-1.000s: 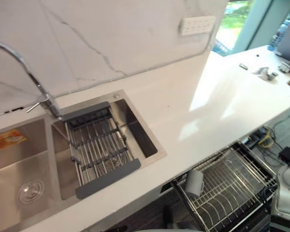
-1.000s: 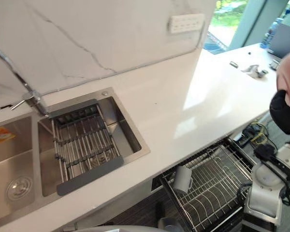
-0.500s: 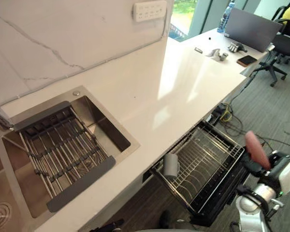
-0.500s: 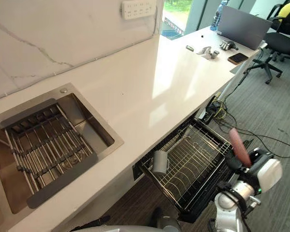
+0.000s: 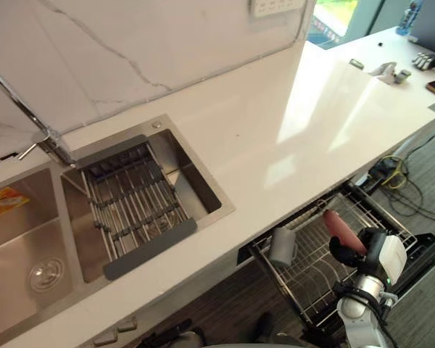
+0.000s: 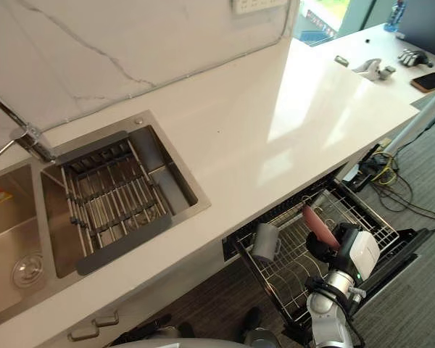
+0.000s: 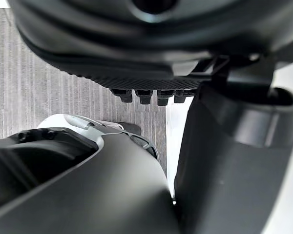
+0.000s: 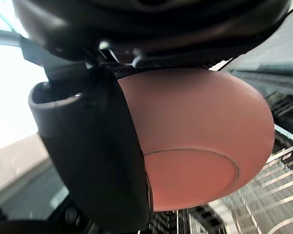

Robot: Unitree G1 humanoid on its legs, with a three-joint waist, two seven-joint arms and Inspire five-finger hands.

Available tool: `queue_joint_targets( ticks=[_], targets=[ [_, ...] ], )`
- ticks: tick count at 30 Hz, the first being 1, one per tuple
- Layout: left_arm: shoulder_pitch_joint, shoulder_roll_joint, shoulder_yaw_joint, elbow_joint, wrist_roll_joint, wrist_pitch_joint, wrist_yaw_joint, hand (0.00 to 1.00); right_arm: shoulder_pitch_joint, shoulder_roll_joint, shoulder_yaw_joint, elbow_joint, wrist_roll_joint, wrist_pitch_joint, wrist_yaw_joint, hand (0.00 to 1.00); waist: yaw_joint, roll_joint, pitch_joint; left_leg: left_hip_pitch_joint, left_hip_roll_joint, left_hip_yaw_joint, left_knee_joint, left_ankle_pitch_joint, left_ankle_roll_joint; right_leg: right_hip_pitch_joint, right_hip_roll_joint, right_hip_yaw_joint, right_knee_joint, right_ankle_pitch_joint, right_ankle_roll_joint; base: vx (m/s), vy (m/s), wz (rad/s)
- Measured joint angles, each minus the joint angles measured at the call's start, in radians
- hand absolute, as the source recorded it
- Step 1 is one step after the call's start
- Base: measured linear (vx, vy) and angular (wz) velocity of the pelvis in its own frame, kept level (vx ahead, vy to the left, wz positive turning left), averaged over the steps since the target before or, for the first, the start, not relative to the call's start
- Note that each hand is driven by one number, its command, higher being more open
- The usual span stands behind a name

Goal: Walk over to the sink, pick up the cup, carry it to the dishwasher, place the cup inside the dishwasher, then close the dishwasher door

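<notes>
here, right hand (image 5: 346, 251) curled round pink cup (image 8: 195, 146) over dishwasher rack (image 5: 312, 270), orange sticker (image 5: 11, 201) in sink (image 5: 228, 212), print unreadable

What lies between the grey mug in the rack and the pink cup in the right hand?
Only bare rack wires, between grey mug and pink cup in the right hand; both eye views show it.
</notes>
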Motion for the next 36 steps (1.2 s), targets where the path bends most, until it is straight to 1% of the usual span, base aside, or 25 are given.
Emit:
queue_joint_targets(
  ticks=[2,4,7,12,13,15,17,19,21,22,23,24,26,28,29,31,32,33,34,35,36],
  targets=[
    [-0.001,0.0,0.001,-0.002,-0.016,0.011,-0.013,1.0,-0.044,-0.033,0.009,0.076,-0.003,0.037,0.001,0.0,0.01,0.011,0.008,-0.005,-0.007,-0.032,-0.003,0.01,0.004,0.012,-0.007,-0.029,0.0,-0.001,0.002,-0.04,0.078,0.38],
    [-0.001,0.0,0.002,-0.002,-0.027,0.017,-0.02,1.0,-0.071,-0.055,0.018,0.127,-0.002,0.067,0.0,0.0,0.014,0.016,0.013,-0.008,-0.011,-0.046,-0.009,0.019,0.006,0.014,-0.01,-0.042,-0.001,-0.001,0.002,-0.04,0.044,0.3],
    [-0.011,-0.001,0.002,-0.002,-0.049,0.035,-0.022,1.0,-0.13,-0.081,0.016,0.244,0.008,0.112,-0.045,0.0,0.015,0.03,0.034,-0.008,-0.017,-0.073,-0.024,0.038,0.005,0.023,-0.014,-0.069,0.0,-0.001,0.002,-0.03,0.025,0.26],
    [-0.022,-0.018,-0.006,0.005,-0.073,0.011,-0.019,1.0,-0.169,-0.127,-0.029,0.366,0.006,0.151,-0.112,0.0,0.012,0.065,0.067,-0.025,-0.026,-0.116,-0.042,0.064,0.005,0.022,-0.02,-0.111,0.0,-0.005,0.007,-0.03,0.022,0.25],
    [-0.022,-0.018,-0.01,0.008,-0.081,0.008,-0.019,1.0,-0.171,-0.13,-0.029,0.374,0.006,0.159,-0.113,1.0,0.012,0.067,0.071,-0.027,-0.026,-0.119,-0.044,0.066,0.005,0.021,-0.02,-0.114,0.0,-0.005,0.006,0.0,0.014,0.18],
    [-0.026,-0.019,-0.016,0.009,-0.1,0.004,-0.019,1.0,-0.177,-0.13,-0.03,0.396,0.007,0.188,-0.113,1.0,0.011,0.073,0.084,-0.036,-0.025,-0.132,-0.046,0.073,0.002,0.019,-0.02,-0.127,0.0,-0.013,0.01,0.01,0.007,0.18],
    [-0.027,-0.02,-0.019,0.012,-0.11,0.001,-0.022,1.0,-0.177,-0.121,-0.037,0.419,0.01,0.212,-0.113,1.0,0.011,0.073,0.09,-0.04,-0.025,-0.14,-0.047,0.075,-0.001,0.019,-0.02,-0.135,0.0,-0.015,0.01,0.02,0.004,0.13],
    [-0.027,-0.02,-0.019,0.012,-0.11,-0.005,-0.024,1.0,-0.176,-0.101,-0.054,0.424,0.016,0.223,-0.112,1.0,0.011,0.073,0.091,-0.039,-0.025,-0.139,-0.047,0.076,-0.002,0.021,-0.02,-0.136,0.001,-0.015,0.008,0.05,0.019,0.02],
    [-0.027,-0.02,-0.018,0.014,-0.11,-0.007,-0.024,1.0,-0.169,-0.083,-0.055,0.424,0.068,0.222,-0.097,1.0,0.011,0.071,0.093,-0.033,-0.026,-0.137,-0.046,0.076,-0.002,0.027,-0.021,-0.136,0.001,-0.013,0.005,0.05,0.027,0.0],
    [-0.029,-0.022,-0.016,0.014,-0.108,-0.005,-0.007,1.0,-0.161,-0.069,-0.055,0.424,0.11,0.205,-0.068,1.0,0.011,0.071,0.094,-0.027,-0.026,-0.136,-0.044,0.076,-0.003,0.034,-0.023,-0.136,0.001,-0.013,0.006,0.04,0.026,0.0],
    [-0.037,-0.027,-0.013,0.019,-0.105,-0.006,0.032,1.0,-0.147,-0.054,-0.048,0.409,0.157,0.184,-0.034,1.0,0.011,0.069,0.094,-0.022,-0.027,-0.133,-0.04,0.076,-0.003,0.041,-0.024,-0.135,0.001,-0.015,0.008,0.04,0.026,-0.01],
    [-0.042,-0.028,-0.011,0.023,-0.093,-0.011,0.05,1.0,-0.141,-0.046,-0.043,0.398,0.178,0.174,-0.016,1.0,0.011,0.068,0.095,-0.02,-0.027,-0.13,-0.037,0.075,-0.004,0.043,-0.025,-0.133,0.001,-0.017,0.011,0.02,0.028,-0.1],
    [-0.056,-0.034,0.003,0.017,0.005,-0.023,0.096,1.0,-0.109,-0.029,0.004,0.317,0.311,0.126,0.097,1.0,0.011,0.058,0.102,-0.014,-0.026,-0.101,-0.028,0.075,-0.004,0.044,-0.025,-0.115,0.0,-0.02,0.014,0.0,0.03,-0.21],
    [-0.059,-0.034,0.006,0.007,0.03,-0.015,0.113,1.0,-0.086,-0.013,0.035,0.24,0.387,0.105,0.155,1.0,0.011,0.057,0.102,-0.008,-0.025,-0.087,-0.027,0.075,-0.004,0.044,-0.024,-0.104,-0.003,-0.019,0.014,-0.01,0.03,-0.22],
    [-0.059,-0.036,0.01,0.007,0.029,-0.008,0.116,1.0,-0.066,0.012,0.045,0.147,0.47,0.094,0.194,1.0,0.009,0.055,0.102,-0.003,-0.024,-0.079,-0.025,0.075,-0.004,0.044,-0.024,-0.09,-0.004,-0.02,0.014,-0.01,0.032,-0.22],
    [-0.059,-0.041,0.027,0.005,0.028,-0.009,0.116,1.0,-0.057,0.035,0.04,0.069,0.574,0.066,0.223,1.0,0.007,0.051,0.1,0.003,-0.024,-0.068,-0.025,0.075,-0.004,0.044,-0.024,-0.079,-0.005,-0.02,0.014,0.0,0.033,-0.18],
    [-0.057,-0.046,0.048,0.005,0.027,-0.01,0.116,1.0,-0.049,0.059,0.024,-0.008,0.64,0.028,0.224,1.0,0.006,0.043,0.095,0.009,-0.024,-0.047,-0.025,0.075,-0.004,0.043,-0.024,-0.062,-0.005,-0.019,0.013,0.01,0.041,-0.15],
    [-0.056,-0.047,0.055,0.005,0.026,-0.009,0.116,1.0,-0.045,0.07,0.013,-0.037,0.652,0.005,0.222,1.0,0.006,0.04,0.094,0.011,-0.024,-0.038,-0.025,0.075,-0.004,0.043,-0.024,-0.055,-0.005,-0.019,0.013,0.01,0.043,-0.17],
    [-0.053,-0.047,0.063,0.005,0.018,-0.009,0.116,1.0,-0.036,0.085,-0.007,-0.082,0.671,-0.04,0.218,1.0,0.006,0.033,0.09,0.013,-0.024,-0.024,-0.025,0.075,-0.004,0.043,-0.023,-0.044,-0.005,-0.019,0.014,0.02,0.043,-0.18],
    [-0.048,-0.047,0.081,0.005,0.004,-0.009,0.116,1.0,-0.02,0.102,-0.047,-0.159,0.674,-0.1,0.209,1.0,0.005,0.021,0.083,0.02,-0.024,-0.006,-0.025,0.073,-0.005,0.043,-0.023,-0.026,-0.005,-0.019,0.014,0.03,0.051,-0.25],
    [-0.044,-0.047,0.095,0.004,-0.002,-0.008,0.115,1.0,-0.017,0.107,-0.075,-0.197,0.673,-0.132,0.196,1.0,0.004,0.013,0.079,0.024,-0.024,0.009,-0.025,0.072,-0.006,0.043,-0.023,-0.018,-0.005,-0.018,0.014,0.03,0.048,-0.24]
  ],
)
